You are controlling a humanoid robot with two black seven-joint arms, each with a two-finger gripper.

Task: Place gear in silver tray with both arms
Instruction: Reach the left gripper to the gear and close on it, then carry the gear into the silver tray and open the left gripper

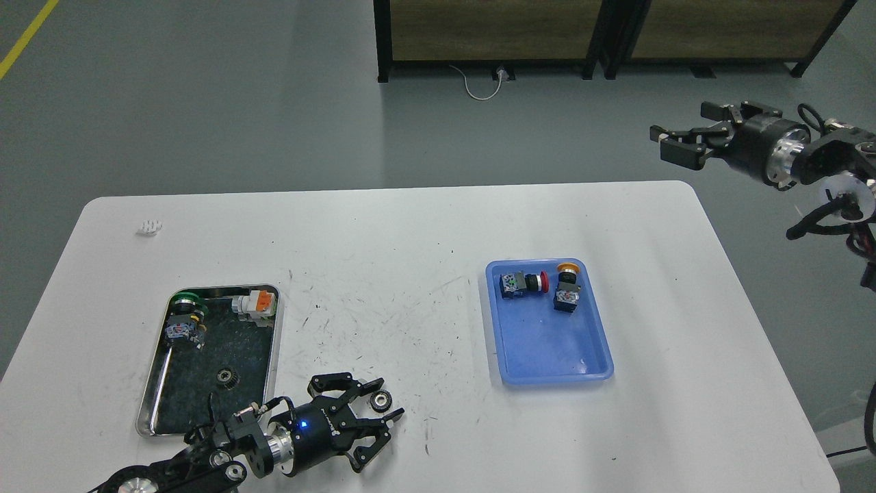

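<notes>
The silver tray (276, 340) lies at the front left of the table. It holds a small black gear (225, 376), a green push-button (183, 316) and an orange-and-white part (254, 304). A second black gear (380, 401) lies on the table to the right of the tray. My left gripper (389, 398) is low over the table, open, with its fingertips on either side of this gear and not closed on it. My right gripper (676, 134) is open and empty, held high in the air beyond the table's far right corner.
A blue plastic tray (547, 346) at the right middle holds a red push-button (523, 283) and a yellow one (567, 287). A small white pronged piece lies at the back left. The table's front edge is close under my left arm.
</notes>
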